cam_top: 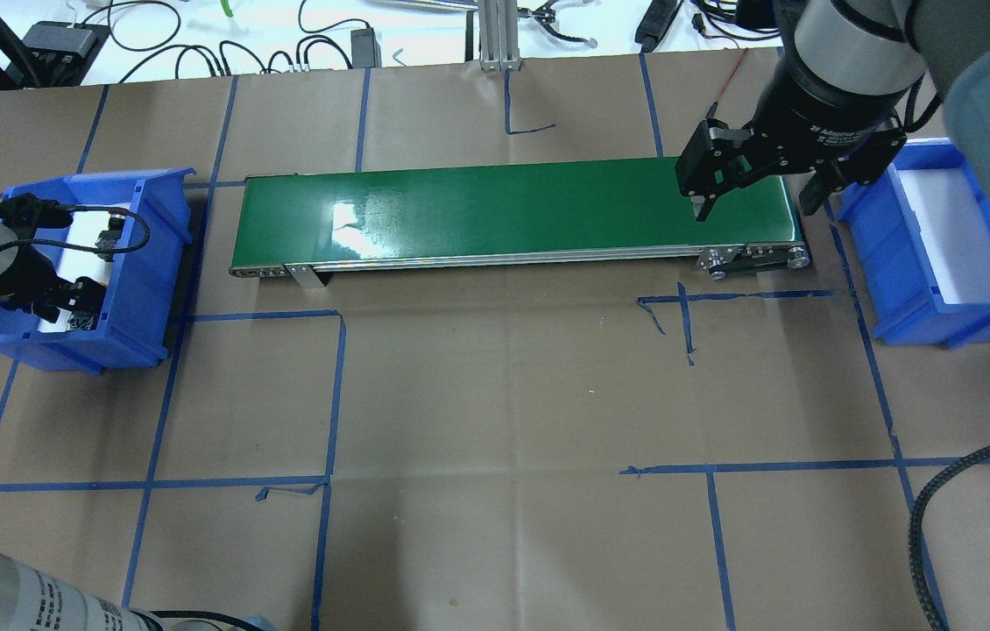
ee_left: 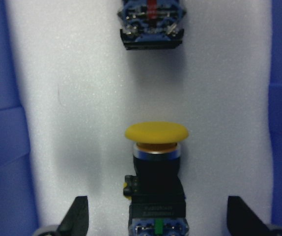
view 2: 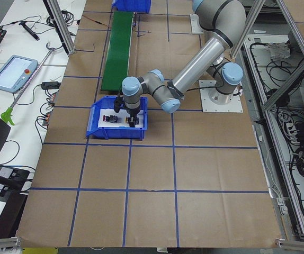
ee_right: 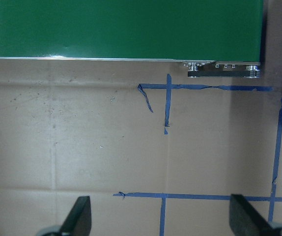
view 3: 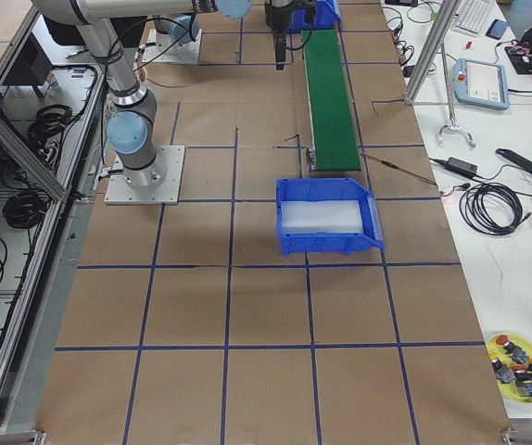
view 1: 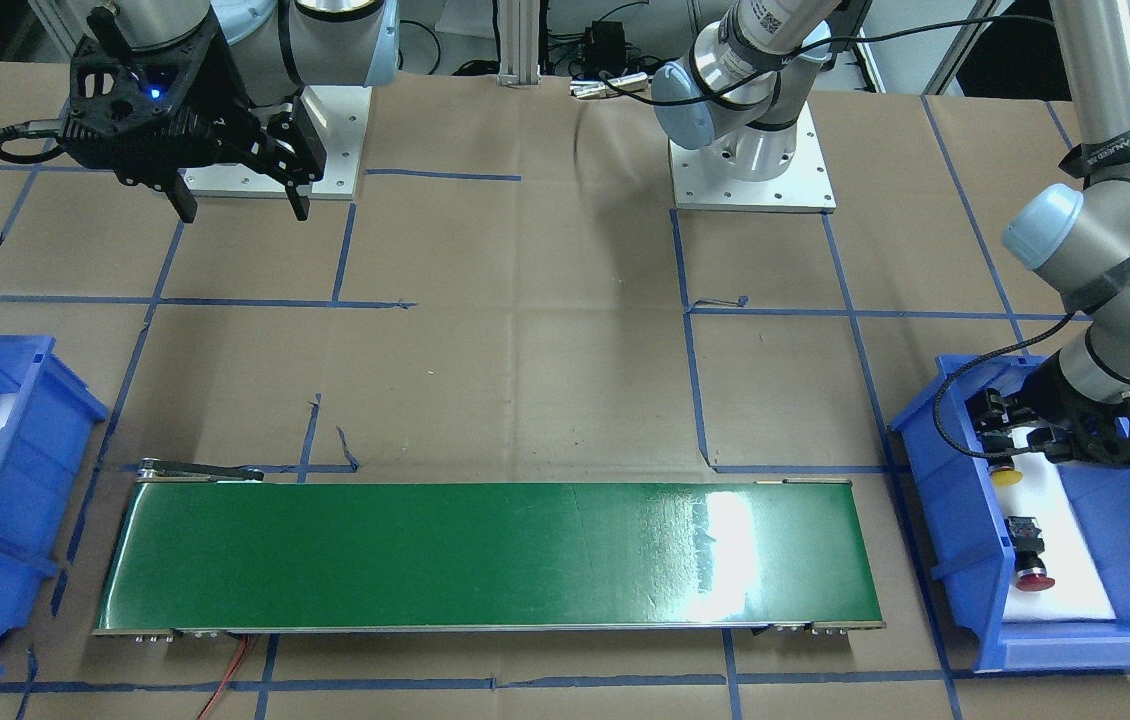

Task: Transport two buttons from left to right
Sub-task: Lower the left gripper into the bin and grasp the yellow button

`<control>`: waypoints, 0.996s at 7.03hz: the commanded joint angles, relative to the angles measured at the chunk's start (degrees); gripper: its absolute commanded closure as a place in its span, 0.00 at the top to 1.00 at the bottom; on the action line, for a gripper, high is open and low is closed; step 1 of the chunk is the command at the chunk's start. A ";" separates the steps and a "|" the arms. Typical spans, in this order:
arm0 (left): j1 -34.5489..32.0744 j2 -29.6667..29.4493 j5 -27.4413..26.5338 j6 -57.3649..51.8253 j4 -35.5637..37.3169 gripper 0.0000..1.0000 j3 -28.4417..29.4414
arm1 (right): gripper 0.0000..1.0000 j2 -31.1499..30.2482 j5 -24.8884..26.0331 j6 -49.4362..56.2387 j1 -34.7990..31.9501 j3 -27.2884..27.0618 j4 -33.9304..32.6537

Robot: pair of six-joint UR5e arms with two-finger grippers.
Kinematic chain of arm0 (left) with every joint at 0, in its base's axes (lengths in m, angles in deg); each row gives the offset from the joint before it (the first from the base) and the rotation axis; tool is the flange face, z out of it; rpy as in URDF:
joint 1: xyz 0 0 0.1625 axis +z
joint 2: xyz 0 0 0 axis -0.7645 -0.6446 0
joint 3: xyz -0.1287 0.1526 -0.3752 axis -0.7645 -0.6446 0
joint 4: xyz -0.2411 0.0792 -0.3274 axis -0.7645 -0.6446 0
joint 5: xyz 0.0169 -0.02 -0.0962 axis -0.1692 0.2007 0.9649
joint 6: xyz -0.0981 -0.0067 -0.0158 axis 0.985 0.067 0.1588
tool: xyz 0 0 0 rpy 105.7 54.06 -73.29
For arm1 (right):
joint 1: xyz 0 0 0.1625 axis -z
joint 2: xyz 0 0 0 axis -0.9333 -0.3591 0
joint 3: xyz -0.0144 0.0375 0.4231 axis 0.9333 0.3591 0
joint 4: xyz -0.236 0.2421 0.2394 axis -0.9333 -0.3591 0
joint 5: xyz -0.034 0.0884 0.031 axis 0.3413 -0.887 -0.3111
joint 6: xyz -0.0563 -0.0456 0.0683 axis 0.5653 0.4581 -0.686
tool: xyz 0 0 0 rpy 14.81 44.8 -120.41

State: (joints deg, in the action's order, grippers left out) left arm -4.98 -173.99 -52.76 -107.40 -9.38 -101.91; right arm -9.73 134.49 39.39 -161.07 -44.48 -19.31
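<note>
The left gripper (ee_left: pixel 159 219) hung released over the yellow button (ee_left: pixel 156 133) at the bench's (view 1: pixel 525 380) left edge; it needed to squeeze the black body (ee_left: pixel 156 182) evenly.

Opposed overhead and front views, both over green belt (view 1: pixel 485 555).

We read "2F Adaptive" on the black collar (cam_top: pixel 845 136) above the right gripper (cam_top: pixel 755 210). White lettering on the black strap (view 1: pixel 1125 143) round the left arm (view 1: pixel 1110 70): illegible to us.
</note>
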 commanded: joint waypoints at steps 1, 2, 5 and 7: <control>0.00 -0.40 -0.02 0.36 0.04 0.62 0.07 | 1.00 -0.09 -0.04 0.00 0.00 0.03 0.00; 0.00 -0.40 0.07 0.45 0.04 0.44 0.25 | 1.00 -0.09 0.04 0.00 0.00 0.12 0.00; 0.00 0.47 -0.28 1.41 -0.49 0.00 1.39 | 1.00 -0.09 0.04 -0.09 -0.09 0.12 0.09; -0.35 5.72 -0.28 2.12 -8.69 0.00 5.66 | 1.00 -0.09 -0.31 -0.09 -0.09 0.12 0.00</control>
State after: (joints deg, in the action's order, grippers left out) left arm -5.22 -171.31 -53.02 -105.71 -12.65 -99.12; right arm -9.81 134.37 39.31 -161.14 -44.36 -19.29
